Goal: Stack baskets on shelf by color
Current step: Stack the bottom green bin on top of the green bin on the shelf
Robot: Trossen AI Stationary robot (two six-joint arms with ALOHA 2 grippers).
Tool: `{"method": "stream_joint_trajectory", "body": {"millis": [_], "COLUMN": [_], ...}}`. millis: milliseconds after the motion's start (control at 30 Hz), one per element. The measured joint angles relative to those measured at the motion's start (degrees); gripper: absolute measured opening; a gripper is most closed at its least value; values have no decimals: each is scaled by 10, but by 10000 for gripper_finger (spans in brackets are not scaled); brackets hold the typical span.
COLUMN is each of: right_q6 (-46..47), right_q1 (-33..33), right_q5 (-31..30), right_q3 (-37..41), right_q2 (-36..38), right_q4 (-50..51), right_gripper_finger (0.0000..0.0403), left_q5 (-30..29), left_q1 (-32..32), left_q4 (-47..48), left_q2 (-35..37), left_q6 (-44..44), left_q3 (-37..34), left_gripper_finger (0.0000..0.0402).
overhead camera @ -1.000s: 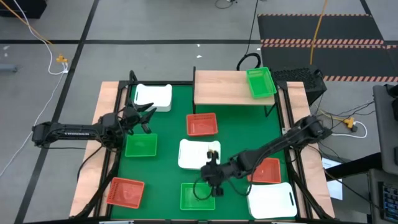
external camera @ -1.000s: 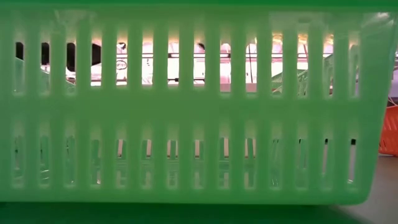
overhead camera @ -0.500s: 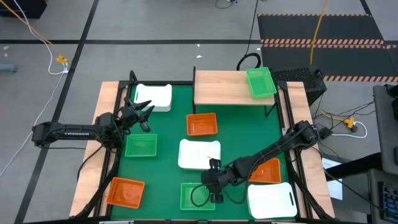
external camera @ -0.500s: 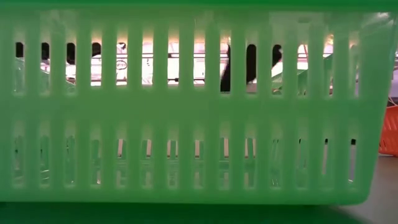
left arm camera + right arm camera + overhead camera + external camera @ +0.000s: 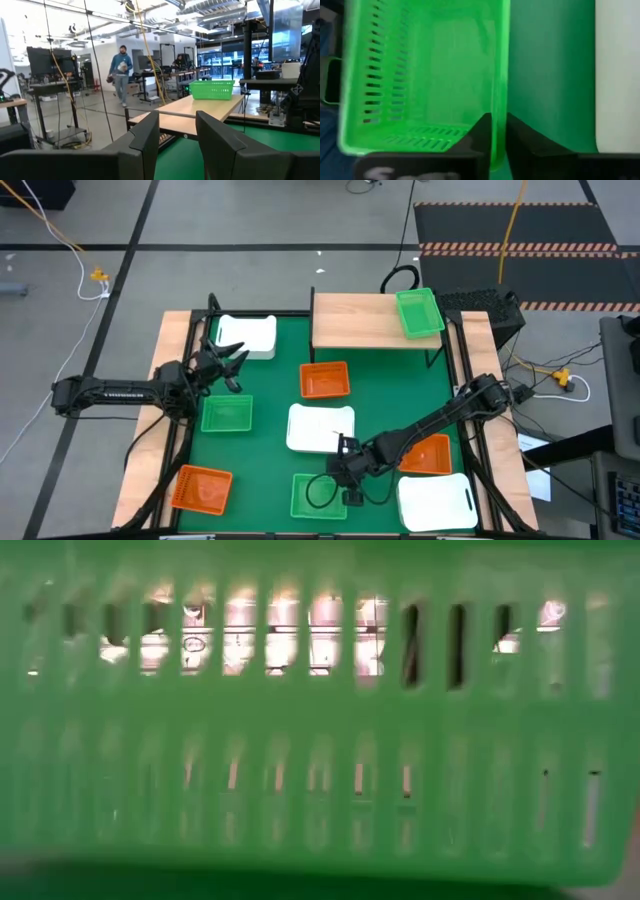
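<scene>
A green basket (image 5: 318,495) stands near the table's front edge, and its slotted wall (image 5: 300,740) fills the low view. My right gripper (image 5: 349,484) is shut on its right-hand wall. A second green basket (image 5: 419,313) rests by its base on the right end of the wooden shelf (image 5: 360,322). The same basket (image 5: 212,90) and shelf (image 5: 200,107) show in the left wrist view. My left gripper (image 5: 238,370) hovers open at the table's left, between a white basket (image 5: 247,335) and a third green basket (image 5: 227,414). My right gripper holds the green basket's right-hand wall (image 5: 501,90), one finger (image 5: 479,131) inside the basket and the other (image 5: 520,132) outside over the mat. The fingers come from above, pointing down. Whether the basket's base is off the table I cannot tell.
On the green mat lie an orange basket (image 5: 325,380) and a white one (image 5: 320,428) in the middle, an orange one (image 5: 203,488) at the near left, and an orange (image 5: 430,455) and a white one (image 5: 440,502) at the near right. A person (image 5: 121,70) walks far behind.
My right gripper has gone toward the table's near edge and down, from close above the near green basket to its right wall. In the low view its dark fingers have come in behind the slots, and the basket's wall now shows blurred and slightly shifted.
</scene>
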State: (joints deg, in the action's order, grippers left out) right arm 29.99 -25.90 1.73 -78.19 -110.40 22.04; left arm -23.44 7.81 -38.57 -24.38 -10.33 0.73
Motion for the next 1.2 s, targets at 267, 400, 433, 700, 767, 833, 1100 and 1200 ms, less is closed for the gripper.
{"method": "stream_joint_trajectory", "body": {"millis": [267, 400, 433, 700, 767, 833, 1100, 1200], "right_q6": [23, 19, 17, 8, 8, 14, 144, 177], "right_q1": [-2, -2, -2, -2, -2, 0, 56, 110], "right_q5": [25, 49, 50, 35, 10, -39, -365, -430], "right_q3": [23, 27, 27, 26, 26, 26, 26, 26], "right_q2": [6, 24, 31, 125, 157, 195, 377, 450], "right_q4": [-9, -17, -20, -40, -38, -33, 126, 214], "right_gripper_finger": [8, 5, 5, 3, 2, 3, 6, 4], "left_q5": [0, 0, 0, 0, 0, 0, 0, 0], "left_q1": [0, 0, 0, 0, 0, 0, 0, 0], "left_q4": [10, 11, 12, 14, 14, 14, 20, 20], "left_q2": [0, 0, 0, 0, 0, 0, 0, 0], "left_q6": [15, 16, 16, 19, 19, 19, 21, 21], "left_q3": [0, 0, 0, 0, 0, 0, 0, 0], "left_gripper_finger": [131, 131, 131, 131, 131, 131, 131, 131]}}
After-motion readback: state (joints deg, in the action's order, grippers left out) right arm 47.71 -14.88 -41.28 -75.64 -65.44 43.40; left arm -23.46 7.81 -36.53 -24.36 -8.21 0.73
